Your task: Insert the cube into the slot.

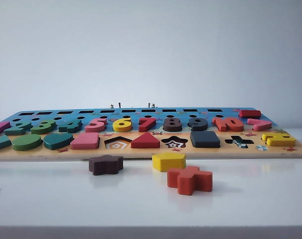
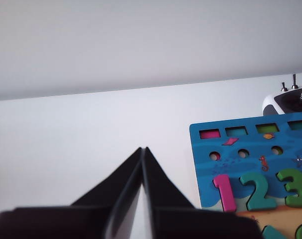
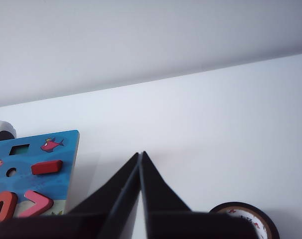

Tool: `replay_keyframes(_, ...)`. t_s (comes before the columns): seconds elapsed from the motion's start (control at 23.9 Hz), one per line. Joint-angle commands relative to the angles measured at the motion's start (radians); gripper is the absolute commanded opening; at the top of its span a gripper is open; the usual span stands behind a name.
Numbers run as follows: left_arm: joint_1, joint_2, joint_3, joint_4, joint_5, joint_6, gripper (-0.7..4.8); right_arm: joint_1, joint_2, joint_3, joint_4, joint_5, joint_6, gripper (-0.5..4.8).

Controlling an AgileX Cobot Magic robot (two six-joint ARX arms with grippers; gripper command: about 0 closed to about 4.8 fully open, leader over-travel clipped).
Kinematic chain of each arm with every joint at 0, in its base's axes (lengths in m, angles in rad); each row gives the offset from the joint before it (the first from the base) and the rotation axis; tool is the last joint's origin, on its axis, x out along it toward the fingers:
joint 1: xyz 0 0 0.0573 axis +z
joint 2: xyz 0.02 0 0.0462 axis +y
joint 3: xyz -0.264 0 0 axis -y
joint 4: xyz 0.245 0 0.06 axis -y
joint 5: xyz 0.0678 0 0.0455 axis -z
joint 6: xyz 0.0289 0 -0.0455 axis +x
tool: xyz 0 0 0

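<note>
left gripper (image 2: 142, 149): fingertips pressed together, empty, past the board's left end, off the pieces
loose pieces: brown star (image 1: 105, 164), yellow block (image 1: 169, 161), orange cross (image 1: 190, 179) on the table in front of the board (image 1: 151, 152)
cube (image 1: 205, 139): seated in the slot, front row, right of centre
right gripper (image 3: 141, 154): fingertips pressed together, empty, past the board's right end
progress: looks done, nothing left
</note>
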Motion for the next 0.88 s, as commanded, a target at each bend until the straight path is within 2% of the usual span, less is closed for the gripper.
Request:
replay_keyframes(0.04, 0.000, 0.004, 0.003, 0.014, -0.002, -0.003, 0.20, -0.001, -0.008, -0.013, 0.022, 0.000, 0.007, -0.06)
replay_keyframes(0.29, 0.000, 0.004, 0.003, 0.014, -0.002, -0.003, 0.20, -0.001, -0.026, -0.041, 0.032, -0.003, 0.007, -0.06)
replay_keyframes(0.88, 0.000, 0.004, 0.003, 0.014, -0.002, -0.003, 0.20, 0.000, -0.124, -0.143, 0.048, -0.117, 0.006, -0.06)
